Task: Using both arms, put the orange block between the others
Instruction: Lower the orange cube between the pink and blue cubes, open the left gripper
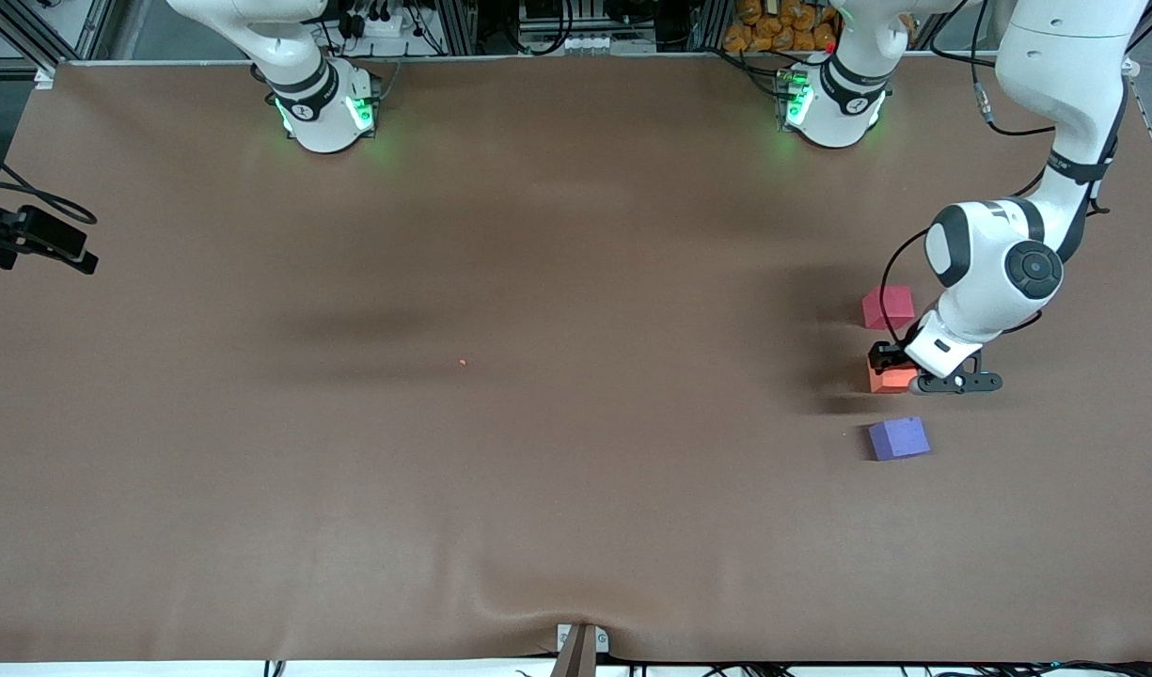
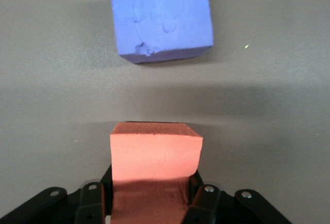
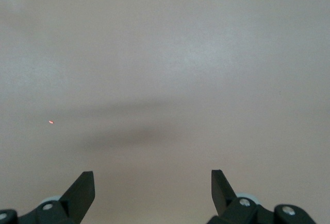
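While clamped in left end effector (image 2: 149,203), orange block (image 2: 154,162) between cubes.

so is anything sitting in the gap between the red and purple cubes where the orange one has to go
Nothing visible. The left gripper is shut on the orange block, already between the pinkish-red cube and the purple-blue cube. Only bare table shows between orange and purple. The right gripper waits open elsewhere.

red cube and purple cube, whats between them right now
The orange block, shut in the left tool, sits between the red cube and purple cube in the front view, with bare table either side.
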Controlling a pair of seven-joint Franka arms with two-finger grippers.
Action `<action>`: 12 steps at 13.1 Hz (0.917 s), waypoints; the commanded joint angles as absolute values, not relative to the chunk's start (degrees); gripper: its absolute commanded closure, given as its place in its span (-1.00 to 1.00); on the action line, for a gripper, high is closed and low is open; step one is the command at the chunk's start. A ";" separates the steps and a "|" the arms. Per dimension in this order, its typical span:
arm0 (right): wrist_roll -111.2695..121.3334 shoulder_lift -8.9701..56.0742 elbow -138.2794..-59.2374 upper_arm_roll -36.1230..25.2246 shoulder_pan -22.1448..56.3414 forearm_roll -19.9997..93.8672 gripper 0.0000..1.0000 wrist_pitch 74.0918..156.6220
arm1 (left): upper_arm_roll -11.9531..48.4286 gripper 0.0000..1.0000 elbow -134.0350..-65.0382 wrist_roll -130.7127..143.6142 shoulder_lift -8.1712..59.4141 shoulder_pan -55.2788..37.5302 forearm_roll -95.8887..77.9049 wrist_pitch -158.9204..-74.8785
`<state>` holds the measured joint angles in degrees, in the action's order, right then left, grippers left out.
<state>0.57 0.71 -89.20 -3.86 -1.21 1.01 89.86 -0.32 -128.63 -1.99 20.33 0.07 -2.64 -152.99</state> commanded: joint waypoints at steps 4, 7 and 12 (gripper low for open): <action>0.00 0.97 -89.38 -3.78 0.26 0.62 -1.00 90.09 | 0.88 1.00 -128.76 -3.51 21.71 0.70 -4.57 -156.00; 0.00 0.97 -89.38 -3.78 0.26 0.62 -1.00 90.09 | 0.88 0.74 -128.50 -3.96 22.23 0.70 -4.57 -156.01; 0.00 0.97 -89.38 -3.78 0.44 0.62 -1.00 90.18 | 0.88 -1.00 -128.23 -3.78 22.24 0.62 -4.75 -156.01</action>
<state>0.57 0.99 -89.30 -3.72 0.01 1.01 89.86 0.23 -128.56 -2.05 22.23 0.09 -2.67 -155.21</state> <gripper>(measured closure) 0.000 0.088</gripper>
